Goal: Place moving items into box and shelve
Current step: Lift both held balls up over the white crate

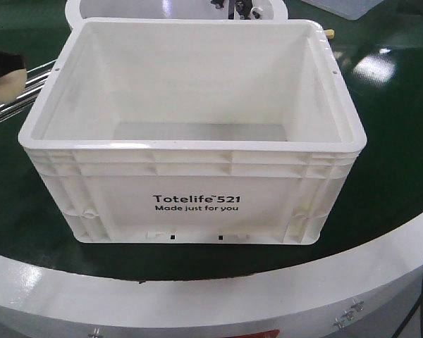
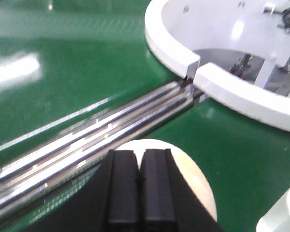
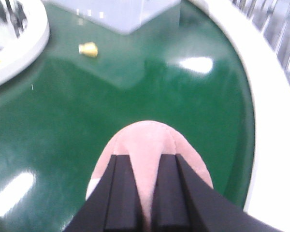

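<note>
Left gripper [image 2: 140,153]: pads almost together, apparently pinching the cream bun [image 2: 195,181], which bulges past the tips; contact is blurred. It hangs left of the box [image 1: 197,162], outside it.
Right gripper [image 3: 144,157]: narrow, clamped on the pinkish-brown bun [image 3: 145,135] above the green belt [image 3: 87,106].
Box print [image 1: 196,203]: "Totelife 521 Made just for you".

Left end effector [image 2: 139,154]: two black fingers [image 2: 123,188], blocky and matte, are showing stepped, squared tips. A thin seam is running between them, and their outer flanks are widening into a broad black base. Right end effector [image 3: 145,159]: two black fingers [image 3: 121,193], flat-faced and straight-edged, are catching a faint sheen. They are flaring outward into a wedge-shaped black body.
</note>
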You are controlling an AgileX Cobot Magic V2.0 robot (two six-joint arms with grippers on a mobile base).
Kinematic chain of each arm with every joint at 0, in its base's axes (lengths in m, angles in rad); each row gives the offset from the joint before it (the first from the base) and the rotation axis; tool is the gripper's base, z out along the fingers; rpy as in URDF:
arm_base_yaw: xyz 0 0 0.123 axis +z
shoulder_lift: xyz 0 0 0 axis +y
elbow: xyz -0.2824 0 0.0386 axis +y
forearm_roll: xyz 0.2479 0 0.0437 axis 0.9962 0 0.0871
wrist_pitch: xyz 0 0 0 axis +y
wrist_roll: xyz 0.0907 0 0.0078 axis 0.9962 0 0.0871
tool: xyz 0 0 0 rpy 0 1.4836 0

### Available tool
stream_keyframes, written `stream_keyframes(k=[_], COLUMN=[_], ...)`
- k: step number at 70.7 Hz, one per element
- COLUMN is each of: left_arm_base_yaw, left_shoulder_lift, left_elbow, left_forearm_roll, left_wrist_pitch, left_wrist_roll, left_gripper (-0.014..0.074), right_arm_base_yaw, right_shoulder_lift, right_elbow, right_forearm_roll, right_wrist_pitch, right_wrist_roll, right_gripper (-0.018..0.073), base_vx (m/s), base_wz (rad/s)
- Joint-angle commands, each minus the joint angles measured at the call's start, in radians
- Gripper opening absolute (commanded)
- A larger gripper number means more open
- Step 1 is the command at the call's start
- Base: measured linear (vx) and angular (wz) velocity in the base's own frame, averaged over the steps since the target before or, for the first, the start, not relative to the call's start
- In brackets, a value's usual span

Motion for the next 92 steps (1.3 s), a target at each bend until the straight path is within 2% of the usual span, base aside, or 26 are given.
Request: stream_keyframes(k=[1,24,39,57,71,79,92], left_arm_base_yaw=[-0.002,-0.003,-0.086,-0.227,-0.35,-0.413,-0.487], left_shoulder_lift=[-0.072,-0.159,-0.173,-0.173,-0.173,-0.173,-0.17], left_elbow=[-0.056,-0.121,-0.156,-0.156,-0.156,-0.156,-0.155], left_forearm_roll=[0.034,0.043,0.061,0.078,0.078,0.078,0.078], left_wrist_pitch=[-0.032,0.006,0.019,-0.003,-0.026,-0.041,-0.044], left_wrist_roll=[-0.005,-0.004,0.044,0.047,0.047,0.047,0.047], left_gripper=[-0.0006,-0.0006,-0.0006,-0.0006,-0.0006,-0.0006,-0.0006], right_arm_base_yaw=[-0.004,-0.003,0.023,0.229,0.401,0.479,0.563], right_shoulder_lift=[-0.064,-0.158,-0.185,-0.186,-0.186,-0.179,-0.143], right_elbow=[-0.029,-0.029,-0.029,-0.029,-0.029,-0.029,-0.029], right_forearm_roll=[-0.006,-0.006,-0.006,-0.007,-0.006,-0.003,-0.003], right_wrist_pitch=[-0.105,-0.136,-0.139,-0.158,-0.18,-0.186,-0.222], right_wrist_roll=[-0.018,-0.018,-0.019,-0.103,-0.109,-0.105,-0.105], right_gripper=[-0.0008,-0.0008,-0.0008,-0.0008,-0.0006,-0.0006,-0.0006], base_vx=[0.0,0.0,0.0,0.0,0.0,0.0,0.0], base_wz=[0.0,0.0,0.0,0.0,0.0,0.0,0.0])
